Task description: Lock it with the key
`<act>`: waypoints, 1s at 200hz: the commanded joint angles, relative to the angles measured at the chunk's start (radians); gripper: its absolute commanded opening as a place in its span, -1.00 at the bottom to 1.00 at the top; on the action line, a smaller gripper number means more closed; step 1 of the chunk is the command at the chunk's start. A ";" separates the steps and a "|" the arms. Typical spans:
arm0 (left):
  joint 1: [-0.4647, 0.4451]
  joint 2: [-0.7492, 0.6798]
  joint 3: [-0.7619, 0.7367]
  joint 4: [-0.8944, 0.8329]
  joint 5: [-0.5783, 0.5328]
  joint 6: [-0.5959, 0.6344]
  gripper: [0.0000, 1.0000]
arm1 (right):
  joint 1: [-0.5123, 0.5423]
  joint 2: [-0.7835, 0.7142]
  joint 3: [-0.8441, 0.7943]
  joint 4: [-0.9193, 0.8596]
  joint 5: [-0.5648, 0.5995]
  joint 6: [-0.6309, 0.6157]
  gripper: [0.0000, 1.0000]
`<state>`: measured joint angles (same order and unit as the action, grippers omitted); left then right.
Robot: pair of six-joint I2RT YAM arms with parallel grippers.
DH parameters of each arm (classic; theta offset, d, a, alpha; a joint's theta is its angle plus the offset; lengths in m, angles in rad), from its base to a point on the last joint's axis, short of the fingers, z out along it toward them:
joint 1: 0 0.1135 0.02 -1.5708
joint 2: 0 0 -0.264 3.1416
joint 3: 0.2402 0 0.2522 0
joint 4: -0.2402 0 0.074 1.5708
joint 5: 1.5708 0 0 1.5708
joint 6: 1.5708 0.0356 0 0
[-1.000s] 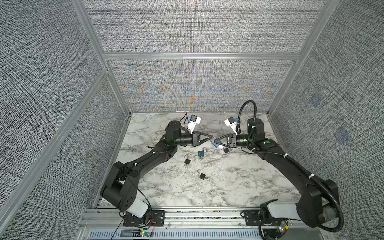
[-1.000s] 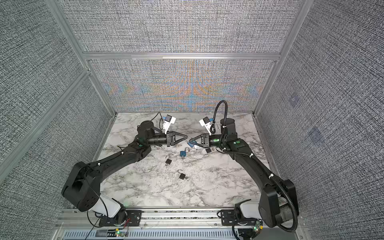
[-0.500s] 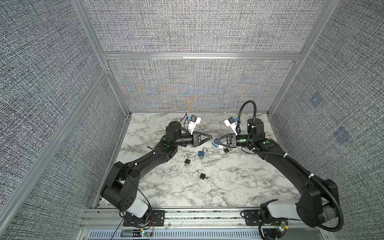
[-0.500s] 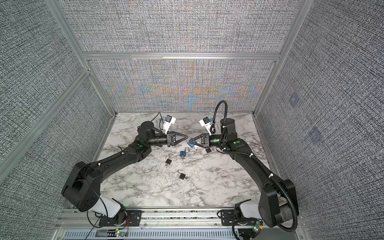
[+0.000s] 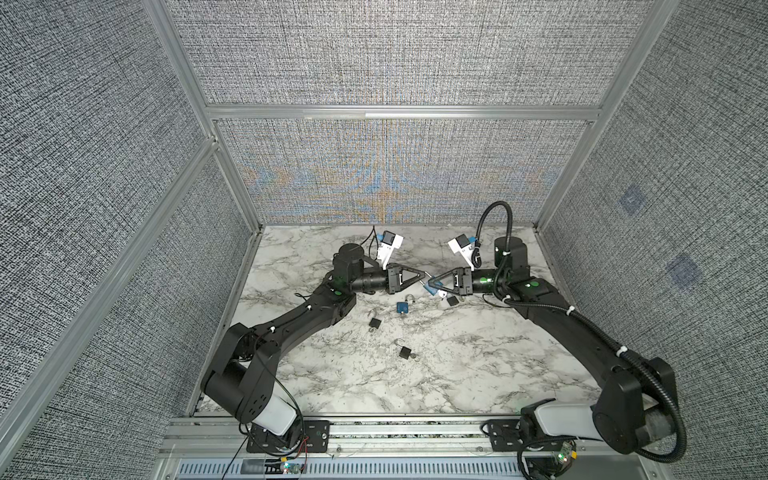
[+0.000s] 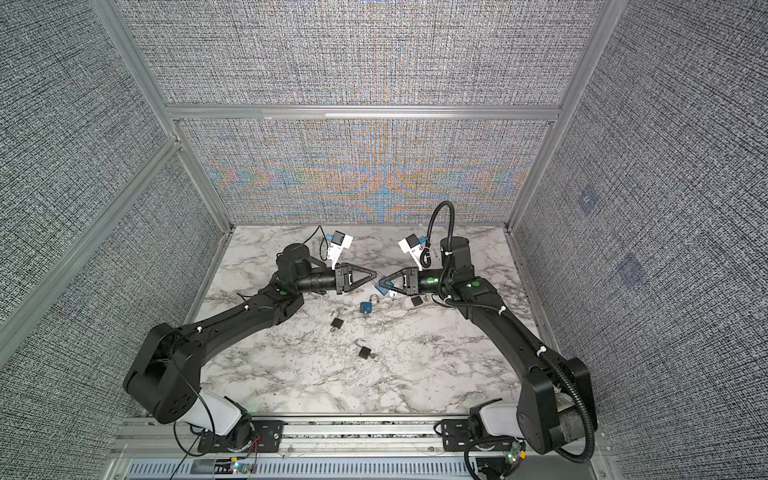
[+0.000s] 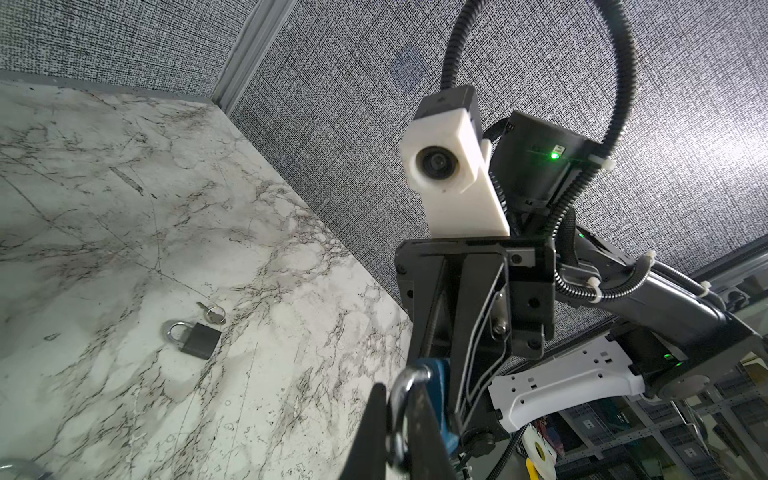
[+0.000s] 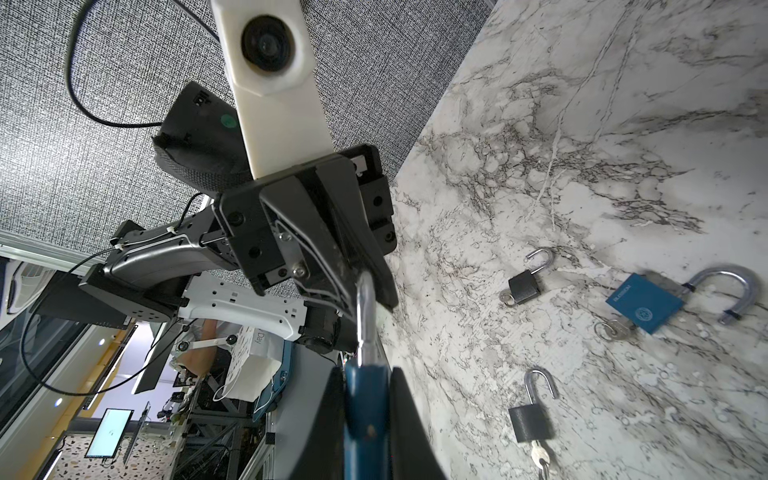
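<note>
Desk (image 5: 457,374) with spare padlocks (image 5: 375,323) mid-surface. Left tool (image 5: 424,274) and right tool (image 5: 432,284) nose to nose toward far edge, both clamped tight: right on blue padlock (image 8: 368,399) body, left on its shackle (image 8: 365,307), presumably bracing to push shackle home. Key for it not discernible.
</note>
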<state>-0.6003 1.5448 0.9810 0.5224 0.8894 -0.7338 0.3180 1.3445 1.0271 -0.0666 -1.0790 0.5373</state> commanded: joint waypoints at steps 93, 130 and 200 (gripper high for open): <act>-0.033 0.002 -0.022 -0.029 0.101 0.014 -1.00 | 0.013 0.011 0.037 0.141 0.010 0.020 -1.00; -0.037 0.001 -0.028 -0.021 0.101 0.009 -1.00 | 0.015 0.015 0.042 0.139 0.011 0.018 -1.00; -0.035 -0.005 -0.036 0.017 0.100 -0.008 -1.00 | 0.016 0.010 0.039 0.101 0.032 -0.012 -1.00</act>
<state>-0.6098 1.5379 0.9508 0.5751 0.8635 -0.7521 0.3199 1.3582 1.0412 -0.0711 -1.0794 0.5331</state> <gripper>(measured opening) 0.106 0.122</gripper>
